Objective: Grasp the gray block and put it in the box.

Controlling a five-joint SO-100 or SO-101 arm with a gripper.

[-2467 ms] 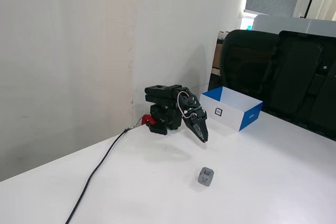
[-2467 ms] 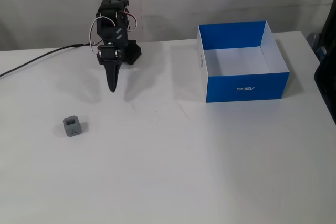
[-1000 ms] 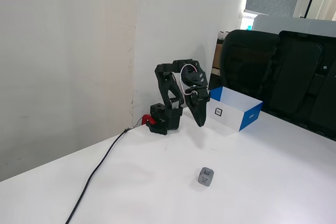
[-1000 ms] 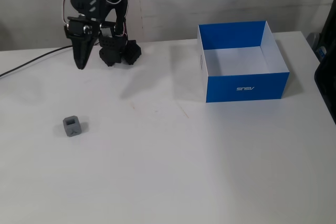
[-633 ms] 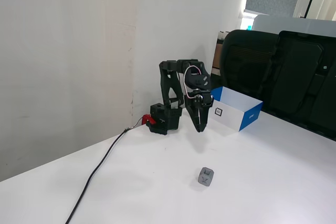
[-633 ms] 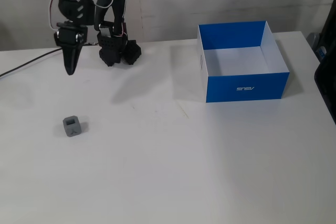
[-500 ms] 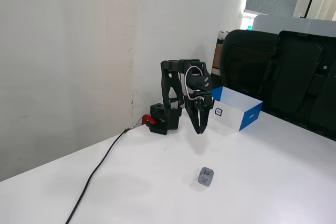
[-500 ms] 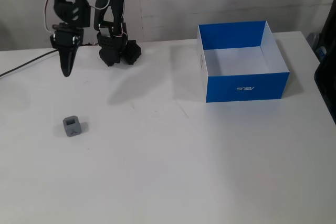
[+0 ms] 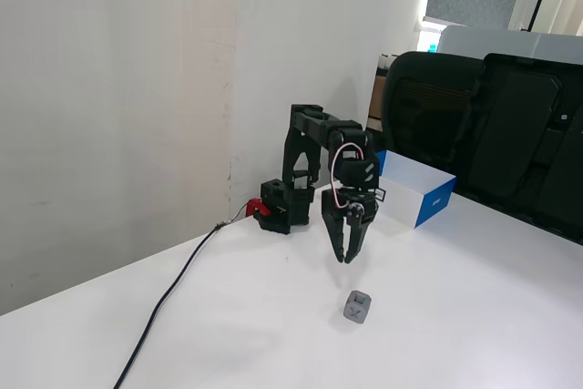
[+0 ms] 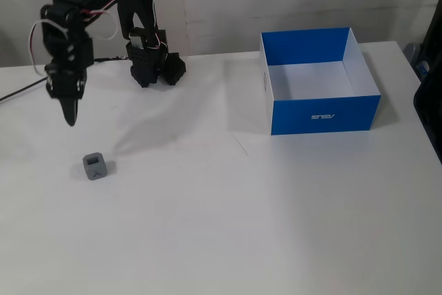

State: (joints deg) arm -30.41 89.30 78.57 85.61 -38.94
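Reaching for the gray block (image 10: 95, 166), which sits alone on the white table (image 10: 228, 226) nearest the camera, I am in the approach step. My gripper (image 9: 347, 259) hangs above and just behind it, pointing down, fingers parted only a little, holding nothing. Next I judge I must spread wider, centre over the cube and descend. Farther off, the box (image 10: 321, 112) waits empty, well apart.

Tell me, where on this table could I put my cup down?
The wide bare tabletop in front of the blue box and right of the gray block is free. The back-left corner is crowded: gripper, arm base, black cable.
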